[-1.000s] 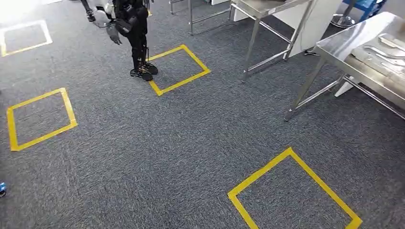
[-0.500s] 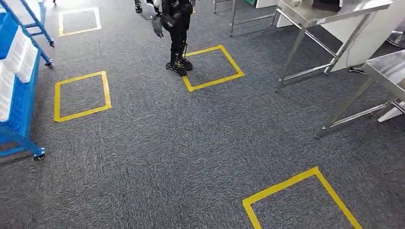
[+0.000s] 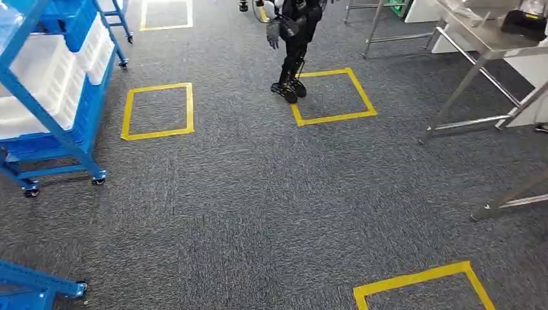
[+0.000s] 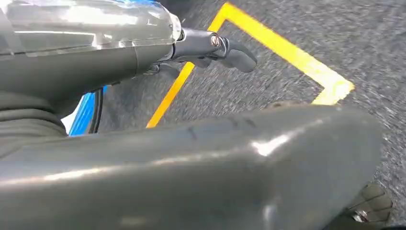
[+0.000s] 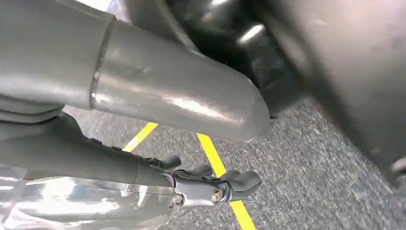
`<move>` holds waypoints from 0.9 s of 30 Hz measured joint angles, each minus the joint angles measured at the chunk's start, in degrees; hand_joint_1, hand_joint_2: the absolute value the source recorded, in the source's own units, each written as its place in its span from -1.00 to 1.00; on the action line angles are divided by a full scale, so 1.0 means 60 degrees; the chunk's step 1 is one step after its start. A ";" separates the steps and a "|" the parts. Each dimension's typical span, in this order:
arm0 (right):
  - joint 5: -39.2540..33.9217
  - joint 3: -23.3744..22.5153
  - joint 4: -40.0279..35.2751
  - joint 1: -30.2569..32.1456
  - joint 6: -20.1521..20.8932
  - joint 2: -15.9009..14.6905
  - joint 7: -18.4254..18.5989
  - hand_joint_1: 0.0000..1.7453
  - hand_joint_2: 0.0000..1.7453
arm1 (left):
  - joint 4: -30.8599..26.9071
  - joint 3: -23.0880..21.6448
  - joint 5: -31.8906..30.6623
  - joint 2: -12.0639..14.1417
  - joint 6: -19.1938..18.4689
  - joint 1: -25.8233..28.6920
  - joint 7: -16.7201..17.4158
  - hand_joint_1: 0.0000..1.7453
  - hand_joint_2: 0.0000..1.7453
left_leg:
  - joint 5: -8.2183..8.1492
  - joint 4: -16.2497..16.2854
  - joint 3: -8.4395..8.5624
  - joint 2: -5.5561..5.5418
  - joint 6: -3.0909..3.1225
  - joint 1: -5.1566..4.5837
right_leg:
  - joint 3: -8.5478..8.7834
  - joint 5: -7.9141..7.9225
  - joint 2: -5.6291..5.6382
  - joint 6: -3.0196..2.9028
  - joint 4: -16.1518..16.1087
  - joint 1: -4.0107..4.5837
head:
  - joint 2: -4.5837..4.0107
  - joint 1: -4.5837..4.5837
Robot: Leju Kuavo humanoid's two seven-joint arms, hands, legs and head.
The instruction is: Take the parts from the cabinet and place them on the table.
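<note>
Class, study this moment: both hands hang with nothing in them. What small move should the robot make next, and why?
Probably keep turning left and step toward the blue cabinet. Its white bins sit out of arm's reach, and the left hand and right hand hold nothing.

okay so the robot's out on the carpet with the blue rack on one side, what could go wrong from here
1. Another humanoid robot stands ahead at a yellow floor square; walking that way could mean a collision.
2. The blue wheeled rack holding white bins sits close on the left, so a wide turn might clip its frame.
3. Steel table legs jut out on the right and could catch an arm.
</note>
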 joint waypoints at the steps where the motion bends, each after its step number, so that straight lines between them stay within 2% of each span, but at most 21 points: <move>1: 0.0011 -0.0004 0.0011 0.0016 0.0011 -0.0022 0.0007 -1.00 -1.00 | 0.0015 0.0004 0.0022 -0.0026 -0.0044 0.0005 0.0026 -1.00 -1.00 | 0.0005 0.0018 -0.0032 -0.0101 -0.0020 -0.0010 | 0.0122 -0.0045 0.0546 -0.0149 -0.0336 0.0001 | 0.0000 0.0000; 3: 0.0040 -0.0004 0.0015 -0.0026 0.0011 -0.0026 0.0032 -1.00 -1.00 | 0.0029 0.0004 0.0044 -0.0036 -0.0131 -0.0007 0.0047 -1.00 -1.00 | 0.0039 0.0006 -0.0139 -0.0309 -0.0115 0.0076 | 0.0110 -0.0027 0.0398 -0.0161 -0.0444 0.0050 | 0.0000 0.0004; 5: 0.0073 0.0000 0.0011 -0.0066 0.0011 0.0018 0.0047 -1.00 -1.00 | 0.0047 0.0004 0.0066 -0.0051 -0.0197 0.0059 0.0102 -1.00 -1.00 | 0.0111 -0.0131 -0.0137 -0.0563 -0.0250 0.0078 | 0.0191 0.0030 0.0181 -0.0246 -0.0596 0.0055 | 0.0000 0.0004; 6: 0.0084 0.0000 0.0004 -0.0058 0.0011 0.0025 0.0062 -1.00 -1.00 | 0.0051 0.0007 0.0084 -0.0044 -0.0240 0.0086 0.0120 -1.00 -1.00 | 0.0056 0.0007 -0.0130 -0.0189 -0.0196 0.0059 | 0.0323 0.0153 -0.0017 -0.0202 -0.0845 -0.0081 | 0.0000 0.0000; 7: 0.0087 0.0000 0.0004 -0.0032 0.0011 0.0025 0.0055 -1.00 -1.00 | 0.0051 0.0007 0.0123 -0.0036 -0.0266 0.0077 0.0135 -1.00 -1.00 | -0.0205 0.0312 -0.0281 0.0488 -0.0242 0.0022 | 0.0419 0.0177 -0.0114 -0.0236 -0.0976 -0.0040 | 0.0000 -0.0004; 8: 0.0087 0.0000 0.0004 -0.0003 0.0011 0.0036 0.0055 -1.00 -1.00 | 0.0051 0.0007 0.0124 -0.0029 -0.0269 0.0035 0.0135 -1.00 -1.00 | -0.0612 0.0941 -0.0590 0.0777 -0.0313 0.0034 | 0.0435 0.0172 -0.0301 -0.0260 -0.0983 -0.0024 | 0.0000 0.0004; 10: 0.0095 0.0000 0.0007 0.0017 0.0015 0.0036 0.0055 -1.00 -1.00 | 0.0051 0.0007 0.0124 -0.0029 -0.0306 -0.0005 0.0135 -1.00 -1.00 | -0.1254 0.2349 -0.1287 0.0892 -0.0439 0.0086 | 0.0430 0.0115 -0.0638 -0.0254 -0.0948 -0.0026 | 0.0000 0.0000; 11: 0.0095 0.0000 0.0007 0.0031 0.0015 0.0036 0.0055 -1.00 -1.00 | 0.0051 0.0007 0.0124 -0.0026 -0.0339 0.0008 0.0135 -1.00 -1.00 | -0.1330 0.2773 -0.1491 0.0913 -0.0503 0.0112 | 0.0424 0.0085 -0.0806 -0.0243 -0.0922 -0.0031 | 0.0000 0.0000; 12: 0.0106 0.0000 0.0007 0.0031 0.0015 0.0036 0.0055 -1.00 -1.00 | 0.0051 0.0007 0.0120 -0.0018 -0.0364 0.0045 0.0135 -1.00 -1.00 | -0.1163 0.2680 -0.1429 0.0950 -0.0555 0.0135 | 0.0423 0.0046 -0.0952 -0.0221 -0.0889 -0.0046 | 0.0000 0.0000; 13: 0.0117 0.0000 0.0007 0.0031 0.0015 0.0036 0.0055 -1.00 -1.00 | 0.0051 0.0007 0.0120 0.0004 -0.0368 0.0069 0.0135 -1.00 -1.00 | -0.0846 0.2178 -0.1153 0.0995 -0.0594 0.0159 | 0.0427 0.0011 -0.1067 -0.0192 -0.0852 -0.0060 | 0.0000 0.0000; 14: 0.0128 0.0000 0.0007 0.0028 0.0015 0.0040 0.0055 -1.00 -1.00 | 0.0051 0.0007 0.0120 0.0011 -0.0368 0.0072 0.0135 -1.00 -1.00 | -0.0416 0.1279 -0.0665 0.1120 -0.0621 0.0177 | 0.0436 -0.0046 -0.1202 -0.0140 -0.0788 -0.0081 | 0.0000 0.0000; 15: 0.0142 0.0000 0.0007 0.0024 0.0015 0.0044 0.0055 -1.00 -1.00 | 0.0051 0.0011 0.0120 0.0018 -0.0364 0.0056 0.0135 -1.00 -1.00 | -0.0097 0.0444 -0.0188 0.1464 -0.0622 0.0173 | 0.0444 -0.0116 -0.1312 -0.0090 -0.0701 -0.0086 | 0.0000 0.0000; 16: 0.0171 0.0000 0.0007 0.0025 0.0007 0.0040 0.0051 -1.00 -1.00 | 0.0051 0.0011 0.0120 0.0018 -0.0364 0.0029 0.0135 -1.00 -1.00 | -0.0152 0.0018 -0.0008 0.1945 -0.0518 0.0135 | 0.0430 -0.0192 -0.1416 -0.0029 -0.0611 -0.0050 | 0.0000 0.0000; 17: 0.0197 0.0000 0.0007 0.0023 0.0000 0.0044 0.0051 -1.00 -1.00 | 0.0051 0.0011 0.0120 0.0022 -0.0360 0.0011 0.0135 -1.00 -1.00 | -0.0068 0.0004 0.0034 0.1790 -0.0370 0.0108 | 0.0431 -0.0264 -0.1495 0.0036 -0.0540 -0.0017 | 0.0000 0.0004; 20: 0.0251 0.0000 0.0004 -0.0033 -0.0004 0.0051 0.0029 -1.00 -1.00 | 0.0051 0.0026 0.0120 0.0037 -0.0357 0.0049 0.0135 -1.00 -1.00 | -0.0054 0.0028 -0.0065 0.1480 -0.0195 0.0046 | 0.0488 -0.0261 -0.1747 0.0157 -0.0549 -0.0048 | 0.0000 0.0000; 21: 0.0255 0.0000 -0.0004 -0.0050 -0.0004 0.0062 0.0018 -1.00 -1.00 | 0.0051 0.0033 0.0120 0.0036 -0.0353 0.0055 0.0135 -1.00 -1.00 | 0.0019 -0.0067 0.0004 0.1349 -0.0092 0.0128 | 0.0491 -0.0363 -0.1648 0.0253 -0.0507 -0.0100 | 0.0000 0.0000; 22: 0.0270 0.0000 -0.0004 -0.0056 0.0000 0.0062 0.0004 -1.00 -1.00 | 0.0051 0.0036 0.0128 0.0037 -0.0346 0.0053 0.0128 -1.00 -1.00 | 0.0038 -0.0086 -0.0004 0.1262 -0.0058 0.0128 | 0.0429 -0.0552 -0.1151 0.0296 -0.0291 -0.0140 | 0.0000 0.0004; 23: 0.0277 0.0000 -0.0004 -0.0039 0.0000 0.0062 -0.0015 -1.00 -1.00 | 0.0051 0.0040 0.0127 0.0044 -0.0342 0.0015 0.0128 -1.00 -1.00 | 0.0065 -0.0085 -0.0042 0.1152 -0.0011 0.0131 | 0.0114 -0.0994 -0.0741 0.0314 0.0381 -0.0168 | 0.0000 0.0004; 25: 0.0280 0.0000 -0.0004 -0.0018 0.0011 0.0058 -0.0040 -1.00 -1.00 | 0.0051 0.0044 0.0127 0.0036 -0.0342 -0.0013 0.0106 -1.00 -1.00 | 0.0086 -0.0082 -0.0093 0.0900 0.0020 0.0109 | -0.0628 -0.1673 -0.0519 0.0340 0.1906 -0.0193 | 0.0000 0.0004; 26: 0.0280 -0.0004 -0.0004 -0.0009 0.0018 0.0058 -0.0073 -1.00 -1.00 | 0.0051 0.0047 0.0127 0.0040 -0.0342 -0.0003 0.0102 -1.00 -1.00 | 0.0089 -0.0073 -0.0107 0.0770 0.0018 0.0104 | -0.0885 -0.1772 -0.0499 0.0343 0.2408 -0.0193 | 0.0000 0.0004; 27: 0.0284 -0.0004 -0.0004 -0.0008 0.0018 0.0058 -0.0088 -1.00 -1.00 | 0.0051 0.0055 0.0127 0.0044 -0.0342 0.0009 0.0102 -1.00 -1.00 | 0.0092 -0.0068 -0.0109 0.0706 0.0015 0.0104 | -0.0937 -0.1730 -0.0493 0.0342 0.2491 -0.0193 | 0.0000 0.0004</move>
